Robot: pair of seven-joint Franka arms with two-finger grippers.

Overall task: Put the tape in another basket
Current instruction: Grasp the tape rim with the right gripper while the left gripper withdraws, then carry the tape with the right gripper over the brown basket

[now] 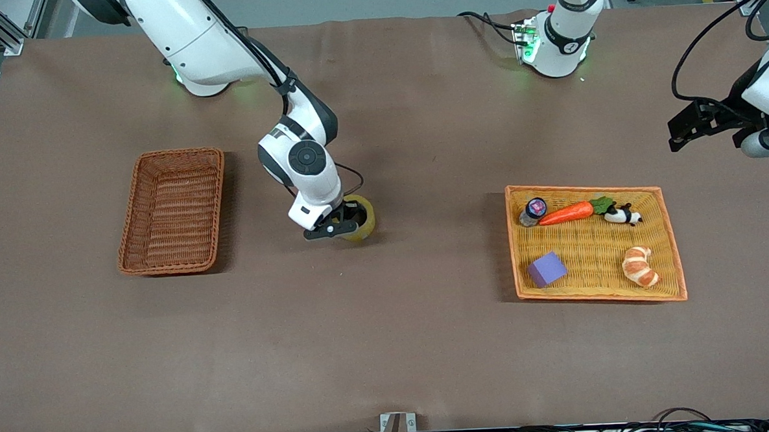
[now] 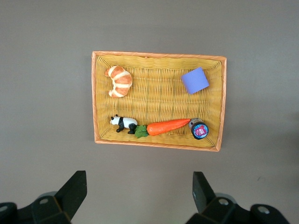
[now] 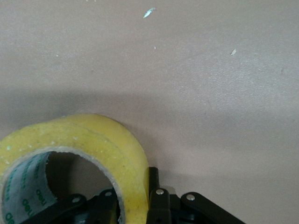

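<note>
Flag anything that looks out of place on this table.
Only the tape is outside a basket, on the bare table between the dark basket and the yellow tray, with the right end effector shut on its wall.

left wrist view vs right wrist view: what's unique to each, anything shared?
Left wrist view only: the shallow yellow tray holding a croissant, purple cube, panda figure, carrot and small jar, with the left gripper open above it.

Right wrist view only: the tape, clamped through its wall by the right gripper, one finger inside the ring and one outside.

Shared: only the brown table cover. Neither shows the dark wicker basket.
</note>
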